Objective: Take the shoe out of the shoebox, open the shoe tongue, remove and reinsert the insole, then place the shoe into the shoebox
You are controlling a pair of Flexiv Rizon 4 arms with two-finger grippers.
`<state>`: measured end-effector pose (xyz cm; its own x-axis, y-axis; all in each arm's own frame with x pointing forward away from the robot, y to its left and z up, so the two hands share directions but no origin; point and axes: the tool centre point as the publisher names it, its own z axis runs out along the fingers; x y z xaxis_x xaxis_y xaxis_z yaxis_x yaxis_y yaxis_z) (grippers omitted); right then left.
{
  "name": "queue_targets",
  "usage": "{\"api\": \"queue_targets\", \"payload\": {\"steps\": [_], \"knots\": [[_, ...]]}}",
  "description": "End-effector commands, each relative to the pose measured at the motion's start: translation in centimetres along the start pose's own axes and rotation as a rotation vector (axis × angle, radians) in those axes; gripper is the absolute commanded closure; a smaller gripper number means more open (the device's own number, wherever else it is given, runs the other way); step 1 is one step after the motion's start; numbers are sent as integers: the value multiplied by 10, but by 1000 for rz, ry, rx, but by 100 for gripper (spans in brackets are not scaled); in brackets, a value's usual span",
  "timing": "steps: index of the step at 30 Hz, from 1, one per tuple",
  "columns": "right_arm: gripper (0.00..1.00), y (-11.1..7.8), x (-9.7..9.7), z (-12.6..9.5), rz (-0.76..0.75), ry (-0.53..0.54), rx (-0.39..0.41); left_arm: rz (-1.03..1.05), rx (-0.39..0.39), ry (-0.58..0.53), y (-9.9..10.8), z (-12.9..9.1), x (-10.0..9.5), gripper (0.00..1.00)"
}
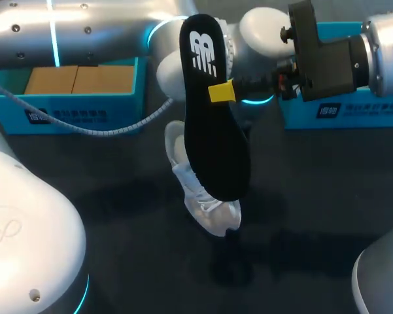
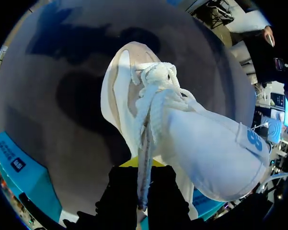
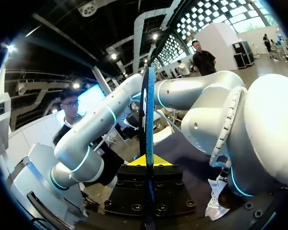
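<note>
Insole is out, so reinsertion looks like the step in hand. Left arm (image 1: 85, 33) crosses the far worktop (image 1: 301, 196); right arm (image 1: 379, 52) enters far right with its wrist level. Shoebox (image 1: 85, 114) sits at the far-left edge. Shoe (image 1: 206, 203) is mid-worktop, and the left gripper (image 2: 143, 165) seems pinched on a white strip of it. Insole (image 1: 216, 150) hangs upright over the shoe, with the right gripper (image 1: 221, 91) clamped on its edge. Next: tip the insole toe-first into the opening.

The dark table (image 1: 301, 203) is free in front of the white mesh shoe (image 1: 212, 212), but the black flat insole (image 1: 216, 137) hangs above it, the teal cardboard shoebox (image 1: 118, 104) behind.
</note>
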<state>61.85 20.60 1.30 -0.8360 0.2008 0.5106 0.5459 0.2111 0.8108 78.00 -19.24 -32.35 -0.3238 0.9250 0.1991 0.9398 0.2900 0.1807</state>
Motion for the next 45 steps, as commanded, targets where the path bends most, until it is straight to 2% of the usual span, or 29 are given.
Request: {"api": "queue_targets", "payload": {"steps": [1,4,8,15,23,29,45], "knots": [[100,2,-1,5,2,-2,4,1,-8,-1,0,-2,2,100],[100,2,-1,5,2,-2,4,1,-8,-1,0,-2,2,100],[100,2,-1,5,2,-2,4,10,45,9,5,4,-2,100],[100,2,-1,5,2,-2,4,76,8,26,13,-7,-3,100],[100,2,-1,5,2,-2,4,181,78,26,27,-14,-7,100],[100,2,-1,5,2,-2,4,264,83,91,33,-12,-20,100],[100,2,-1,5,2,-2,4,357,106,137,28,7,-45,100]]}}
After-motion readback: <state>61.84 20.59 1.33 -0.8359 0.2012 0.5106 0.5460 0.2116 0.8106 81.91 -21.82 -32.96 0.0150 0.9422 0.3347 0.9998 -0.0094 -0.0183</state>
